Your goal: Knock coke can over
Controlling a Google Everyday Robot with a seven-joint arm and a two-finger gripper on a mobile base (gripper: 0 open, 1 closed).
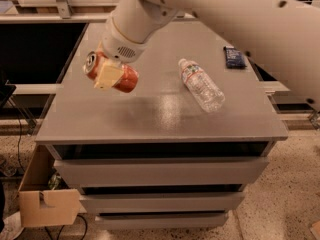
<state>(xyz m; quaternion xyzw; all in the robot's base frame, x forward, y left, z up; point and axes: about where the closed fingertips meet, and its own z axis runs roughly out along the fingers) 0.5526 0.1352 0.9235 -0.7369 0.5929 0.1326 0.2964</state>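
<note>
The coke can is red with a silver top. It is tipped far over, almost on its side, with the top pointing left, over the left part of the grey table top. My gripper comes down from the white arm above and is shut around the can. One cream finger pad lies across the can's near side, and the other finger is hidden behind it. The can hangs in the air above the table.
A clear plastic water bottle lies on its side at centre right. A small dark blue packet lies at the far right. The table's left edge is close to the can. Drawers sit below, and a cardboard box is on the floor at left.
</note>
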